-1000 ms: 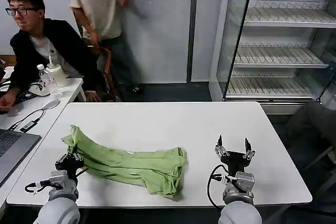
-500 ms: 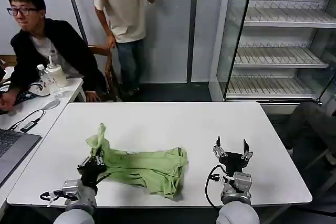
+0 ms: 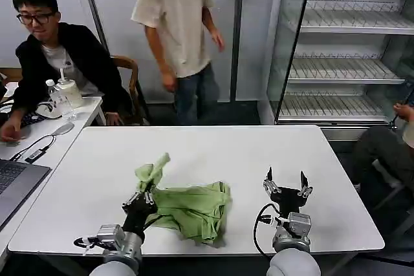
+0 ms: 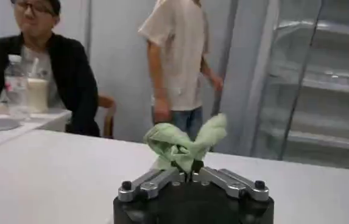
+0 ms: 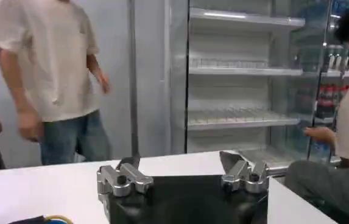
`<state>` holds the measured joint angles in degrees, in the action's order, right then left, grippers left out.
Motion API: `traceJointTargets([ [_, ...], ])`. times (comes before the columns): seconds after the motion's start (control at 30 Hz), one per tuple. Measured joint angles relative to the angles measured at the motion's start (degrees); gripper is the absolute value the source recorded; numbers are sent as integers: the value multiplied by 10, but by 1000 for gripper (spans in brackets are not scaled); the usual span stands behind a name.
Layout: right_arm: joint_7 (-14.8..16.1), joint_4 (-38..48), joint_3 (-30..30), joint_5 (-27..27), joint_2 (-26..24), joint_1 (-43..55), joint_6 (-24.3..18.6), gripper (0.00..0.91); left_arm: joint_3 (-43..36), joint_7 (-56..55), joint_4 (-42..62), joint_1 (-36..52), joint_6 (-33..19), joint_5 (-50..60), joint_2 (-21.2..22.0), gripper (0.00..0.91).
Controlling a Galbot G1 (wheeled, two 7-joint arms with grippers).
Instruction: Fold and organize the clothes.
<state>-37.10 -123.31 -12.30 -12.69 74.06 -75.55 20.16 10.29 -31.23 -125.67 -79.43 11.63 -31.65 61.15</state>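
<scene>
Two tools are over the white surface (image 3: 194,147), and the left tool (image 3: 143,200) has its fingers pinched tight on a bunched corner of the lime-green T-shirt (image 3: 194,208), lifting that corner up off the surface. From the left wrist the pinched cloth (image 4: 183,143) sticks up in two soft lobes above the closed fingers. Most of the T-shirt lies crumpled near the front edge of the surface. Right of the T-shirt and clear of it, the right tool (image 3: 285,185) hangs spread wide, holding nothing
</scene>
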Motion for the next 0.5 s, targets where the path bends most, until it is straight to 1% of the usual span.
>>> traceJointTargets([
  [0.33, 0, -1, -2, 0, 0, 0, 0, 907, -39, 9, 20, 3, -14, 18, 42, 20],
  [0.37, 0, -1, -2, 0, 0, 0, 0, 907, -43, 10, 23, 4, -15, 21, 46, 30],
  [0.5, 0, -2, -2, 0, 0, 1, 0, 907, -57, 12, 34, 9, -20, 31, 62, 20],
])
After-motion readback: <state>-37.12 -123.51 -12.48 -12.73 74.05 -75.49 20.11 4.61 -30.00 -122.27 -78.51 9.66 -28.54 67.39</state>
